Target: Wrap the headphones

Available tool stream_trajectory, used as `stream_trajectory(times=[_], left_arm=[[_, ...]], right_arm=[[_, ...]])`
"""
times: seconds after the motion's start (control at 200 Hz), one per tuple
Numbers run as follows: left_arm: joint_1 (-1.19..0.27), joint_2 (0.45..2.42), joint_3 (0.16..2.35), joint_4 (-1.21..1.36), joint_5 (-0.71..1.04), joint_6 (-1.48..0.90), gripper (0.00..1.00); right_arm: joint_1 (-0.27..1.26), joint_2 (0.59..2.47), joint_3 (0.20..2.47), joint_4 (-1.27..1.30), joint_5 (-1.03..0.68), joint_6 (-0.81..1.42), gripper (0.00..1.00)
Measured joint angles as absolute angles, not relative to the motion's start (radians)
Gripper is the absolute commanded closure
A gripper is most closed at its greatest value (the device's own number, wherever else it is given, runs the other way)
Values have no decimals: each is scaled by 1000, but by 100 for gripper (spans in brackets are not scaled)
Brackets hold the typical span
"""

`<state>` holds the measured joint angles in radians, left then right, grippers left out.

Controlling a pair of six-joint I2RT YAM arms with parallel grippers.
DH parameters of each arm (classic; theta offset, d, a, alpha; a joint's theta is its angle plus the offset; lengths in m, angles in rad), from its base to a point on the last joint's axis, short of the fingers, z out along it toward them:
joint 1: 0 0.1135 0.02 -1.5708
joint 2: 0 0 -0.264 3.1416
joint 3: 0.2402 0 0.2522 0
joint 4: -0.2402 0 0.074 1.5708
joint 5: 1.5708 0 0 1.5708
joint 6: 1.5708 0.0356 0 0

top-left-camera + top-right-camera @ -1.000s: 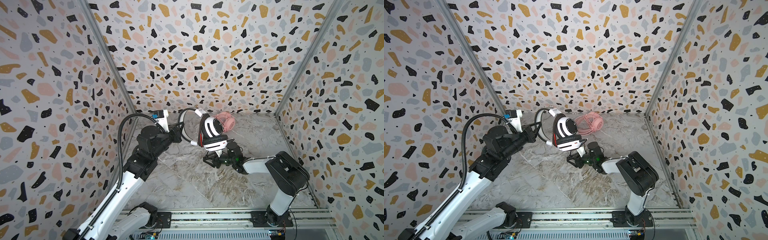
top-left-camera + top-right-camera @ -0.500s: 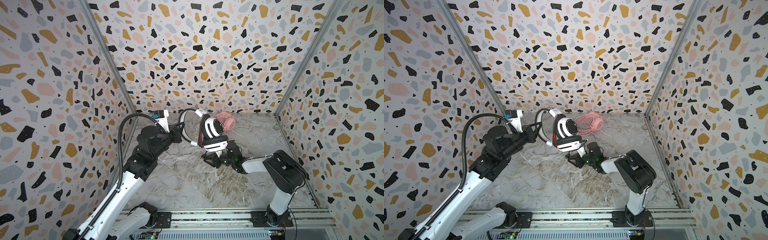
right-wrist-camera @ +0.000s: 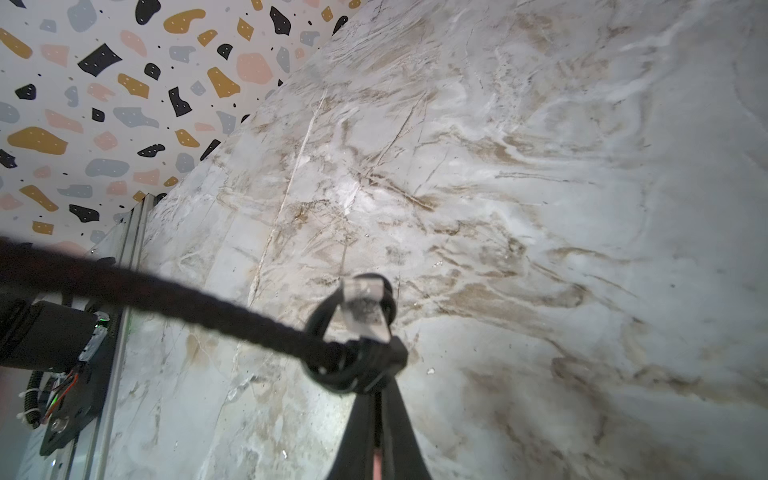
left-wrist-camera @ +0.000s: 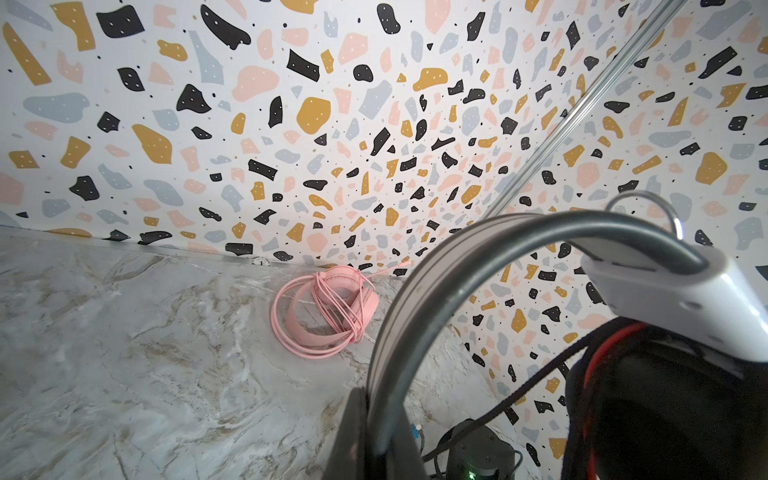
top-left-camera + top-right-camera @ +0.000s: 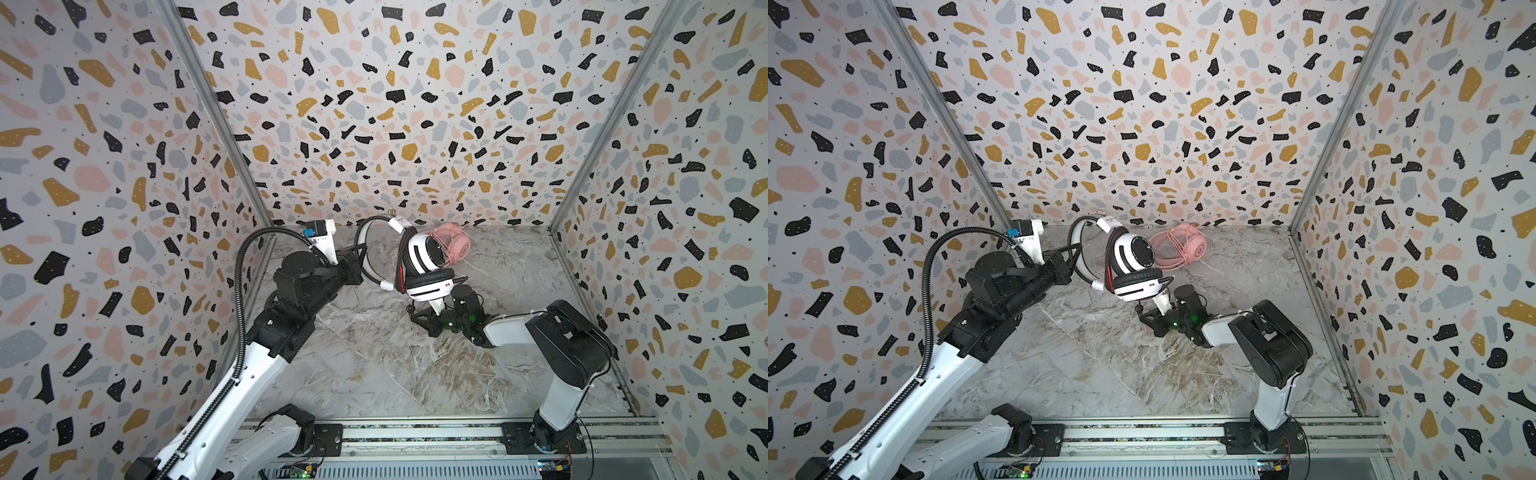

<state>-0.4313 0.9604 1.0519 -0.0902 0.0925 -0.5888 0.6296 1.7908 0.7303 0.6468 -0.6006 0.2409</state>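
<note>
The white headphones with black stripes [image 5: 428, 257] [image 5: 1133, 257] hang above the floor. My left gripper [image 5: 359, 259] [image 5: 1073, 259] is shut on their headband [image 4: 457, 270], which runs between the jaws at the gripper [image 4: 374, 399]. Their black cable [image 3: 166, 291] hangs from the lower ear cup. Low over the floor, my right gripper [image 5: 415, 318] [image 5: 1144, 318] [image 3: 376, 374] is shut on a bunched loop of that cable beside a clear tag [image 3: 363, 307]. The pink headphones [image 5: 453, 245] [image 5: 1179, 249] [image 4: 328, 311] lie by the back wall, wound in their cable.
Patterned walls [image 5: 374, 124] close in the marble floor [image 5: 374, 374] on three sides, with metal corner posts [image 5: 602, 124]. A rail [image 5: 415, 436] carrying both arm bases runs along the front edge.
My right gripper's jaws have closed onto the black cable near the floor. The left gripper and the raised white headphones stay where they were.
</note>
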Motion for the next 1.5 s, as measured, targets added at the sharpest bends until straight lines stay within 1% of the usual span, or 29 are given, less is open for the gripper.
stream_trajectory(times=[0.12,0.26,0.491,0.711,0.881,1.001,1.086,1.191,1.297,1.497], left_arm=[[-431,960,1052,-93,8,-592,100],[-430,960,1050,-89,-159,-613,100],[-427,989,1029,-73,-471,-661,100],[-427,1147,1029,-68,-769,-699,100],[-427,1283,1029,-43,-882,-669,100],[-427,1331,1013,-22,-886,-649,100],[-429,1328,968,10,-857,-634,100],[-444,1312,900,52,-794,-593,100],[-471,1281,833,81,-703,-520,100],[-521,1209,772,73,-439,-361,100]], right_arm=[[632,1756,716,635,-595,244,98],[656,1658,662,607,-587,244,98],[780,1428,585,481,-530,236,98],[942,1202,605,297,-419,202,98],[974,1119,721,131,-332,164,98],[978,1086,809,49,-261,121,99],[974,1077,868,7,-211,88,99],[938,1079,917,-8,-189,64,99],[878,1082,944,-8,-185,54,98],[741,1134,1010,6,-207,47,98]])
